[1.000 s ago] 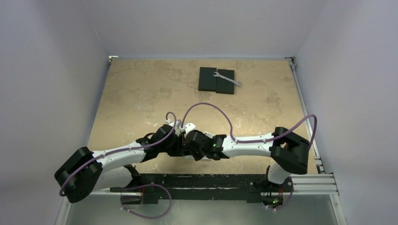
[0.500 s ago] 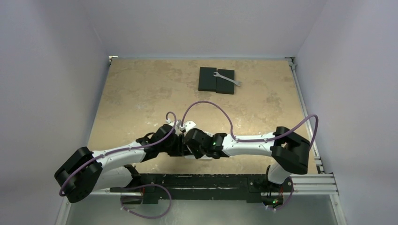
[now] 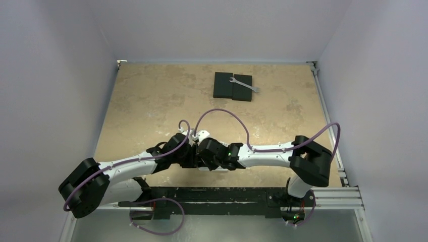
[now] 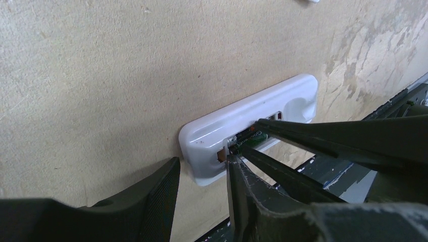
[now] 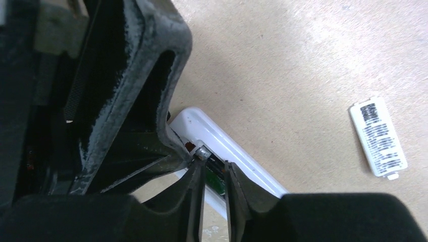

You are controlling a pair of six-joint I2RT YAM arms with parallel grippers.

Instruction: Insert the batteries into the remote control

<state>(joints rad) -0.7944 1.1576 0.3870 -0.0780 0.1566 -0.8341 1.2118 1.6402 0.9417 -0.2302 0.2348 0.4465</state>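
Observation:
The white remote control lies back up on the tan table, its battery recess open. My right gripper is opening around a battery, a dark cylinder with a green label and a metal end, which lies in the recess. The same battery shows in the left wrist view. My left gripper is open around the remote's near end, one finger beside it and the other at the recess edge. I see no second battery. In the top view both grippers meet over the remote and hide it.
The remote's white battery cover lies loose on the table beside it, also in the top view. Two black flat blocks with a silver wrench on them lie at the far middle. The table's front rail is close behind the grippers.
My right gripper has edged slightly left, closer against my left gripper. The left arm has hardly moved.

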